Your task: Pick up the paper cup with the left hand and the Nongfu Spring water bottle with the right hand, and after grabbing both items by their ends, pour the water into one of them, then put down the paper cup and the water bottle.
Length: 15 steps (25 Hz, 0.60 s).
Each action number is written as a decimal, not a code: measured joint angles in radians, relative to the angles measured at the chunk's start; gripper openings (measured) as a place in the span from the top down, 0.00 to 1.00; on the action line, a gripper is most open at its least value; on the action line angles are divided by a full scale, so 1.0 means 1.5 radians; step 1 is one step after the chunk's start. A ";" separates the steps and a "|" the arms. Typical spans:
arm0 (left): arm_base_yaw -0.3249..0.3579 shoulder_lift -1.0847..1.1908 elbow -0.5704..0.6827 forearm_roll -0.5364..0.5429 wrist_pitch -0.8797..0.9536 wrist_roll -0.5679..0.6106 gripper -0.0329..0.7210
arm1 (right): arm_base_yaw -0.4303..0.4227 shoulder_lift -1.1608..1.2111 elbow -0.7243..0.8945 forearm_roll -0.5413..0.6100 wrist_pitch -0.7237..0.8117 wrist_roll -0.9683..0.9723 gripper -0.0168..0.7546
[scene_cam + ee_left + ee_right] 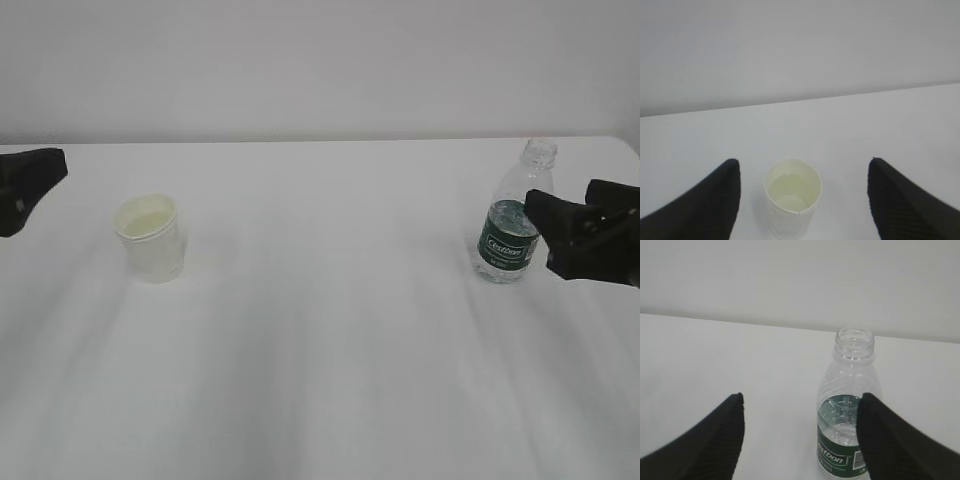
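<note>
Paper cup [151,238] and uncapped water bottle [512,217] upright on white table [330,340] — left hand [802,197] and right hand [801,432] jaws spread wide, grasping nothing.

paper cup [792,200] between spread claw [802,195] fingers [715,200]

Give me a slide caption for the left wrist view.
Left tool open, its fingers flanking the upright paper cup on the white table.
</note>
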 joint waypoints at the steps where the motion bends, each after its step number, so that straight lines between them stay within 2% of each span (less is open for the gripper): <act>1: 0.000 -0.017 0.000 0.000 0.009 0.000 0.20 | 0.000 -0.013 0.000 -0.001 0.012 0.000 0.29; 9: 0.000 -0.144 0.000 0.000 0.100 0.000 0.20 | 0.000 -0.115 0.000 -0.022 0.107 0.000 0.29; 15: 0.000 -0.261 0.002 -0.001 0.231 0.000 0.20 | 0.000 -0.239 0.000 -0.030 0.224 0.000 0.29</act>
